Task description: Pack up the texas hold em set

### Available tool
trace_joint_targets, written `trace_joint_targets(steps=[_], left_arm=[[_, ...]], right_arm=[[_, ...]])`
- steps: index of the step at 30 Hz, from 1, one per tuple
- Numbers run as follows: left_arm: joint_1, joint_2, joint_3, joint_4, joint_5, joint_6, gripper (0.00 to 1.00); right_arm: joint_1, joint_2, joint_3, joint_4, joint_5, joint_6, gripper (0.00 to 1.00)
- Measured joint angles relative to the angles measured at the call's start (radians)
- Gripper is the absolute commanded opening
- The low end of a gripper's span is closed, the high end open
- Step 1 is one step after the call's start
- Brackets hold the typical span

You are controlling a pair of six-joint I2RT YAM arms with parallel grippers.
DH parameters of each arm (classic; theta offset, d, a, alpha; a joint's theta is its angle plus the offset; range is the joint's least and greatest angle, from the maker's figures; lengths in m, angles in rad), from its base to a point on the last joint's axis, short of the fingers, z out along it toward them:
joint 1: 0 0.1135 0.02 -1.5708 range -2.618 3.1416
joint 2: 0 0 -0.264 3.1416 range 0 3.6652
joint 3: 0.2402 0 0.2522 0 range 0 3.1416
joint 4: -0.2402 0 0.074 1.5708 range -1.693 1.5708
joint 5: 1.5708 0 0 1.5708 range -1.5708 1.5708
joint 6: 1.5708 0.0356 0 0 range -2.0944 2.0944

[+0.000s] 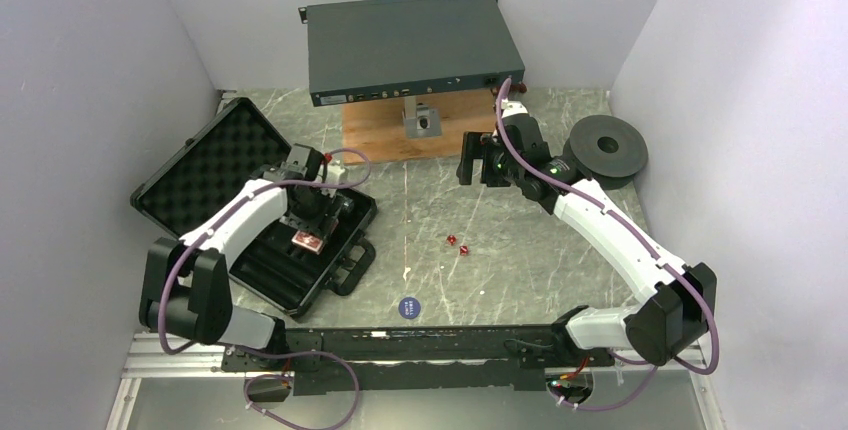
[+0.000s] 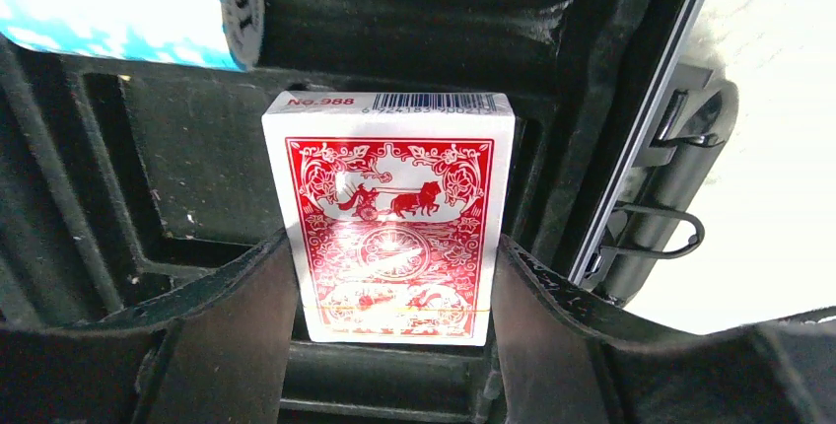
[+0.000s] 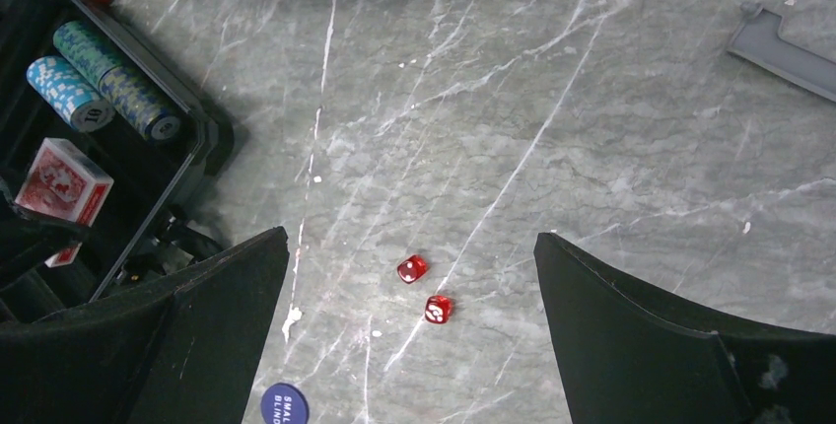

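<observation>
The black briefcase (image 1: 200,165) lies open at the left, its egg-crate foam lid laid back. My left gripper (image 1: 310,230) is shut on the red-backed card deck (image 2: 389,227) and holds it over a slot in the case's tray. The deck also shows in the top view (image 1: 307,243). Teal-and-white chip stacks (image 3: 64,89) lie in the tray, and one shows in the left wrist view (image 2: 128,0). My right gripper (image 1: 480,165) is open and empty above the table. Two tiny red dice (image 3: 412,268) lie on the table below it. A blue disc (image 1: 408,307) lies near the front edge.
A large grey rack box (image 1: 410,45) rests at the back on a wooden board (image 1: 390,130). A dark grey spool (image 1: 607,148) sits at the right by the wall. The briefcase handle (image 2: 661,217) juts toward the table's middle.
</observation>
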Motion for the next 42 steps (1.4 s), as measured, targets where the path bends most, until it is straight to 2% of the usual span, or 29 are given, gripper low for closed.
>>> trace_joint_targets(steps=[12, 15, 17, 20, 23, 24, 26, 36, 42], left_arm=[[0.006, 0.077, 0.004, 0.013, 0.012, 0.000, 0.10], [0.006, 0.077, 0.005, 0.003, 0.031, 0.000, 0.15], [0.006, 0.077, 0.007, -0.005, 0.051, 0.002, 0.23], [0.005, 0.077, 0.011, -0.024, 0.065, 0.005, 0.28], [0.004, 0.074, 0.011, -0.037, 0.070, 0.004, 0.39], [0.004, 0.072, 0.011, -0.041, 0.071, 0.004, 0.49], [0.004, 0.066, 0.011, -0.051, 0.070, 0.003, 0.98], [0.004, -0.058, 0.011, -0.059, 0.027, -0.019, 1.00], [0.003, -0.286, 0.011, -0.014, -0.045, -0.040, 1.00]], right_arm=[[0.000, 0.004, 0.000, 0.000, 0.000, 0.000, 1.00], [0.000, 0.004, 0.000, 0.000, 0.000, 0.000, 1.00], [0.000, 0.004, 0.000, 0.000, 0.000, 0.000, 1.00], [0.000, 0.005, 0.000, -0.001, 0.000, 0.000, 1.00], [0.000, 0.009, 0.000, -0.001, 0.000, 0.000, 1.00], [0.000, 0.011, 0.000, -0.001, 0.000, 0.000, 1.00], [0.000, 0.017, 0.000, -0.001, 0.000, 0.001, 1.00], [0.000, 0.034, 0.012, -0.001, -0.018, 0.012, 1.00], [0.000, 0.038, 0.016, 0.011, -0.100, 0.019, 0.96]])
